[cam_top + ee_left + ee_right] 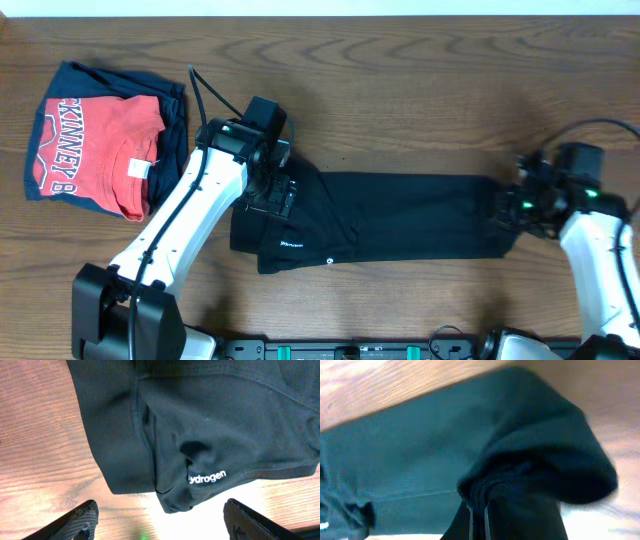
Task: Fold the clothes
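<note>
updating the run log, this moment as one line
black shirt: folded strip on table | left pincer: open above it | right pincer: shut on black shirt

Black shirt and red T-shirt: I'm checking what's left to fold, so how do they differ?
The black shirt is plain apart from small white lettering; the red T-shirt carries big white block letters. The black shirt lies stretched long across the table; the red T-shirt sits folded compactly on a navy garment. The right hand is shut on the black shirt's end; no hand touches the red T-shirt. Both are fabric tops.
</note>
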You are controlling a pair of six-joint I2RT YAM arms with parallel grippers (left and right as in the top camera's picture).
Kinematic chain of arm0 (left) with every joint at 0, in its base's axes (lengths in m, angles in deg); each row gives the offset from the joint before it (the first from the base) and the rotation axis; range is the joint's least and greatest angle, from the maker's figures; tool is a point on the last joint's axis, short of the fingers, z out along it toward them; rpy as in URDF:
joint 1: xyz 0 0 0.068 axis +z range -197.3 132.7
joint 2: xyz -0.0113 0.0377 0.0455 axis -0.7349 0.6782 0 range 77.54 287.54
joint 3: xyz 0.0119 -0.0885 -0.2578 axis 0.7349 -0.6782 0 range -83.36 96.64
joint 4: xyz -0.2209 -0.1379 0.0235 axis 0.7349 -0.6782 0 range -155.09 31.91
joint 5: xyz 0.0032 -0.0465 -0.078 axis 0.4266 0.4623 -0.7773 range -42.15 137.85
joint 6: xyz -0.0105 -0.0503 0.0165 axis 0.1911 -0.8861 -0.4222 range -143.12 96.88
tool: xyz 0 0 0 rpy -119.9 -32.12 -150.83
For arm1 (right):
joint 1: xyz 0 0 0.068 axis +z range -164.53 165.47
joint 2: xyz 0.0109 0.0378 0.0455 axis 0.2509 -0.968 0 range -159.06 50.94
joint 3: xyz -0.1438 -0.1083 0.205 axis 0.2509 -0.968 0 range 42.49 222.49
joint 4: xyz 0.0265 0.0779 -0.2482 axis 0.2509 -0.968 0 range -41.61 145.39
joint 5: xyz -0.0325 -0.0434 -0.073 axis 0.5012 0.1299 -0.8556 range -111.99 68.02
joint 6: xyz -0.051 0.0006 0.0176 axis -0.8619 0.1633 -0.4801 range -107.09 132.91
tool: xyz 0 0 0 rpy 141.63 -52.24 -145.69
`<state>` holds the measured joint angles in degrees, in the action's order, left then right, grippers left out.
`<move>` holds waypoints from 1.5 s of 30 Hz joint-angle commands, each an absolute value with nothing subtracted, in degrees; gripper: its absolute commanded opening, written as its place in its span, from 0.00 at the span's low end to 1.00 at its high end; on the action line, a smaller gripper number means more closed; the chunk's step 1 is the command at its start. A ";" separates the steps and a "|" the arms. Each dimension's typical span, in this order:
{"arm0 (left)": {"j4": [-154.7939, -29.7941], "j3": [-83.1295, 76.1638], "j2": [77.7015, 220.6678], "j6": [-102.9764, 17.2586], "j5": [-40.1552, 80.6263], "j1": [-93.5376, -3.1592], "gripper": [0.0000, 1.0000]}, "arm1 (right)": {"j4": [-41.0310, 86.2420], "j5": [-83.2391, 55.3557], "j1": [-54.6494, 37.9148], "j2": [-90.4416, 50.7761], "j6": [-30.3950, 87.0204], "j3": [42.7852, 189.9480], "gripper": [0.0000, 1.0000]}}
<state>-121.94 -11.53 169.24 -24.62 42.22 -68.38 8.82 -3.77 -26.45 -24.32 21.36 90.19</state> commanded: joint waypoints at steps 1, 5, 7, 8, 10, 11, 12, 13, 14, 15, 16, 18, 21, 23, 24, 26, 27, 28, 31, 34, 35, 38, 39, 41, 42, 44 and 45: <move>-122.14 -10.13 168.39 -24.68 42.27 -68.10 0.81 | 10.40 -4.20 -20.14 -23.97 24.95 90.85 0.01; -122.16 -9.93 168.39 -24.68 42.27 -68.10 0.81 | 13.13 -4.23 -13.12 -23.97 28.82 90.85 0.01; -122.14 -9.93 168.34 -24.68 42.27 -68.10 0.81 | 14.90 -4.75 -9.60 -24.00 29.43 90.80 0.01; -122.14 -9.93 168.34 -24.68 42.27 -68.10 0.81 | 15.49 -6.02 -7.74 -24.08 31.13 90.80 0.01; -122.14 -9.93 168.34 -24.66 42.29 -68.10 0.82 | 16.65 -7.96 -4.44 -24.28 33.54 90.76 0.01; -122.10 -9.93 168.34 -24.66 42.29 -68.10 0.82 | 17.26 -8.47 -3.05 -24.41 34.30 90.76 0.01; -122.05 -9.93 168.34 -24.66 42.29 -68.07 0.82 | 18.38 -8.53 -1.32 -24.76 35.13 90.70 0.01; -121.92 -9.93 168.34 -24.66 42.29 -68.10 0.82 | 19.23 -8.53 -0.12 -25.09 35.79 90.70 0.01; -121.86 -9.93 168.34 -24.66 42.29 -68.10 0.82 | 20.23 -8.55 1.13 -25.59 36.75 90.70 0.01; -121.75 -9.93 168.34 -24.66 42.29 -68.10 0.82 | 21.24 -8.55 2.09 -26.16 37.65 90.70 0.01; -121.72 -9.93 168.34 -24.66 42.29 -68.10 0.82 | 22.18 -8.55 2.99 -26.71 38.65 90.70 0.01; -121.70 -9.93 168.34 -24.66 42.29 -68.10 0.82 | 24.08 -8.55 4.80 -28.08 40.38 90.70 0.01; -121.70 -9.93 168.34 -24.66 42.29 -68.10 0.82 | 25.61 -8.49 7.14 -30.09 41.84 90.70 0.01; -121.70 -9.93 168.34 -24.66 42.29 -68.10 0.82 | 26.18 -8.49 8.58 -31.27 42.59 90.70 0.01; -121.70 -9.93 168.34 -24.66 42.29 -68.10 0.82 | 26.44 -8.47 9.39 -31.89 42.96 90.70 0.01; -121.72 -9.93 168.34 -24.66 42.29 -68.10 0.82 | 26.55 -8.47 10.62 -32.48 43.15 90.70 0.01; -121.70 -9.93 168.34 -24.66 42.29 -68.10 0.82 | 26.62 -8.47 11.16 -32.61 43.15 90.70 0.01; -121.68 -9.93 168.34 -24.66 42.29 -68.10 0.82 | 26.73 -8.47 11.64 -32.63 43.13 90.70 0.01; -121.62 -9.93 168.34 -24.66 42.29 -68.10 0.82 | 27.62 -8.47 12.84 -32.63 43.15 90.70 0.01; -121.62 -9.93 168.34 -24.68 42.29 -68.10 0.82 | 29.02 -8.01 13.30 -32.63 43.20 90.70 0.19; -121.64 -9.93 168.34 -24.68 42.29 -68.10 0.82 | 29.52 -6.94 13.28 -32.63 43.13 90.70 0.26; -121.66 -9.93 168.34 -24.68 42.29 -68.10 0.82 | 30.51 -3.53 13.00 -32.39 41.54 90.85 0.32; -121.68 -9.93 168.34 -24.68 42.29 -68.10 0.82 | 30.22 -3.53 12.74 -32.13 41.06 91.00 0.32; -121.68 -9.93 168.34 -24.68 42.27 -68.10 0.82 | 29.48 -3.96 11.71 -31.01 39.22 91.26 0.32; -121.68 -9.93 168.34 -24.68 42.29 -68.10 0.82 | 29.26 -4.97 10.81 -30.05 38.50 91.26 0.32; -121.68 -9.93 168.34 -24.66 42.29 -68.10 0.82 | 28.61 -7.77 9.00 -28.85 38.54 91.26 0.30; -121.66 -9.93 168.34 -24.66 42.29 -68.10 0.82 | 28.28 -8.77 8.08 -28.61 38.54 91.26 0.27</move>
